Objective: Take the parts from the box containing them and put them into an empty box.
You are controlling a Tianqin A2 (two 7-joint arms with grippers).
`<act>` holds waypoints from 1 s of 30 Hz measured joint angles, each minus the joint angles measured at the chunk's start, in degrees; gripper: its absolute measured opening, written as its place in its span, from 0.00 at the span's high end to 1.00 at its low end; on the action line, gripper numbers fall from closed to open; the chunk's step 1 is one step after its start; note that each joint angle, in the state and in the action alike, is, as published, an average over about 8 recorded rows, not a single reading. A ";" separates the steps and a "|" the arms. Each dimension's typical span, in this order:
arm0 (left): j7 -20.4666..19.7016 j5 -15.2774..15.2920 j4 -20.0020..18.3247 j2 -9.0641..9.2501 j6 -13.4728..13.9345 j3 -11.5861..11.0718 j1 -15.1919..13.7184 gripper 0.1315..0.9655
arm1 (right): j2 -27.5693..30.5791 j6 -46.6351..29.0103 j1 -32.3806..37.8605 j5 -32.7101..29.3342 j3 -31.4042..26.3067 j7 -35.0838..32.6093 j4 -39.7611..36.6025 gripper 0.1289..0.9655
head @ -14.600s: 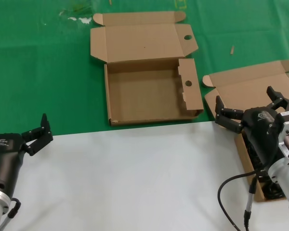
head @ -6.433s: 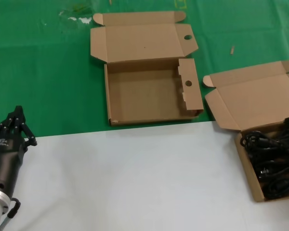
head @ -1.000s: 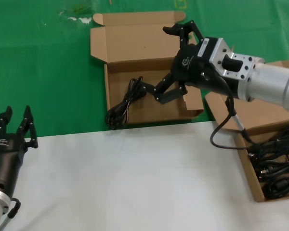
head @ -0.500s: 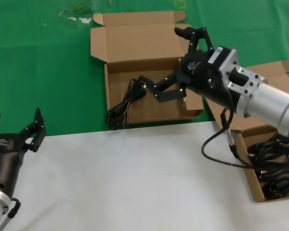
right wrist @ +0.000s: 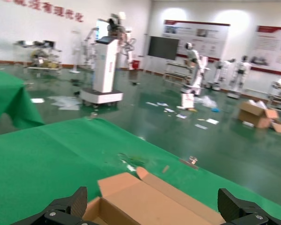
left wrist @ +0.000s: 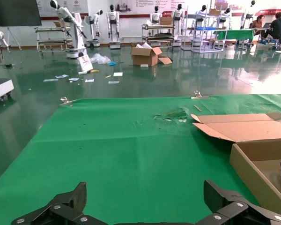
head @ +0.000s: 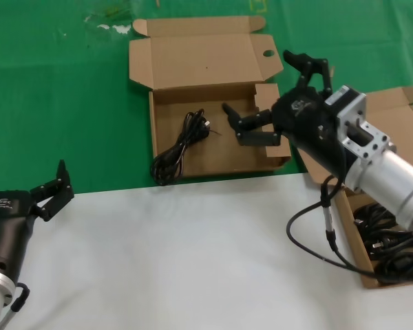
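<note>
1 thin black looped power cable point(head: 181, 146) is seen lying in the left part of the shallow brown cardboard box with round finger holes point(head: 213, 162). The right gripper point(head: 272, 93) is held over that box's right side, fingers spread wide and empty. More black cables point(head: 392, 247) are seen in the plain-lidded brown cardboard box point(head: 361, 265) at the right, and the left gripper point(head: 24, 185) is parked, spread wide, over the green cloth at the left.

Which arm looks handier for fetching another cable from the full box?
Probably the right tool: it is open, empty, and beside the box of cables, while the left tool sits far across the table.
</note>
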 joint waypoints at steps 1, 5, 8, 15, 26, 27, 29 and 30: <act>0.01 0.00 0.00 0.00 0.00 0.00 0.00 0.15 | -0.18 0.75 -0.63 0.41 0.28 -0.23 0.09 0.00; 0.03 0.00 0.00 0.00 0.00 0.00 0.00 0.13 | -0.90 3.61 -3.12 2.01 1.38 -1.10 0.43 0.00; 0.04 0.00 0.00 0.00 0.00 0.00 0.00 0.10 | -1.44 5.76 -4.99 3.21 2.21 -1.77 0.68 0.00; 0.01 0.00 0.00 0.00 0.00 0.00 0.00 0.03 | -2.70 10.79 -9.39 6.03 4.15 -3.34 1.29 0.00; 0.01 -0.01 0.00 0.00 0.00 0.00 0.00 0.00 | -4.67 18.70 -16.25 10.46 7.18 -5.79 2.24 0.00; 0.01 -0.02 0.00 0.00 0.00 0.00 0.00 0.00 | -4.85 19.41 -16.86 10.85 7.44 -6.01 2.32 0.00; 0.01 -0.02 0.00 0.00 0.00 0.00 0.00 0.00 | -5.18 20.72 -18.00 11.58 7.95 -6.42 2.47 0.00; 0.01 -0.02 0.00 0.00 0.00 0.00 0.00 0.00 | -5.32 21.29 -18.50 11.90 8.17 -6.60 2.54 0.00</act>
